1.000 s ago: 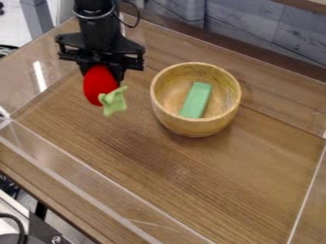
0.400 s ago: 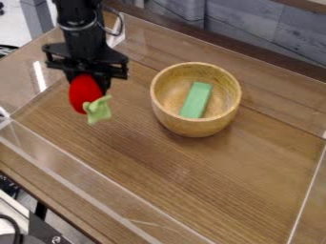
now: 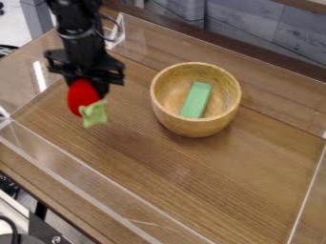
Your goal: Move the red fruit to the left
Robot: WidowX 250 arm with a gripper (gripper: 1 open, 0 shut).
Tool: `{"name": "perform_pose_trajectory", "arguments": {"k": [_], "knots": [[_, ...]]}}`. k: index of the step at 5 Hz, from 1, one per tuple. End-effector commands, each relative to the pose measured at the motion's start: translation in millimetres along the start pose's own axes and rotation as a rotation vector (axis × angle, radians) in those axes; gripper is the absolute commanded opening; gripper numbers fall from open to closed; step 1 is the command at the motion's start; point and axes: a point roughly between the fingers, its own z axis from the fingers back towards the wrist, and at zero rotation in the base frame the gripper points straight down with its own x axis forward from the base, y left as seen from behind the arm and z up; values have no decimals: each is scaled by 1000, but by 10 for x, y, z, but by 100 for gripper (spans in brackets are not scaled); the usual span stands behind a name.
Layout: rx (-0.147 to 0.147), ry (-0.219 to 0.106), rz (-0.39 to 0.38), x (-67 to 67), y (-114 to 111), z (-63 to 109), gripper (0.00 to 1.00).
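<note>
The red fruit [image 3: 83, 94] is a small bright red toy with a pale green leafy end [image 3: 91, 115] pointing down. It hangs just above the wooden table at the left, clamped from above by my black gripper [image 3: 84, 84]. The jaws are shut on its upper part, which they partly hide. The fruit is well left of the wooden bowl [image 3: 195, 99].
The wooden bowl holds a light green rectangular block [image 3: 195, 99]. A clear plastic wall [image 3: 152, 205] rings the wooden table [image 3: 192, 181]. Grey panels stand behind the table at the back.
The gripper has carried the red fruit leftward and slightly down, from beside the bowl to the left part of the table. The bowl and block have not moved.
</note>
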Motion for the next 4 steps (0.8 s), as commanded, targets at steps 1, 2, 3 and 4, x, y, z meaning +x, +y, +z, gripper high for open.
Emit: {"name": "perform_pose_trajectory", "arguments": {"k": [1, 2, 3, 4], "knots": [[-10, -34, -92, 124, 76, 93, 0], [-25, -35, -170, 151, 161, 137, 0], [-35, -24, -189, 104, 108, 7, 0], [-45, -15, -205, 57, 26, -121, 0]]}}
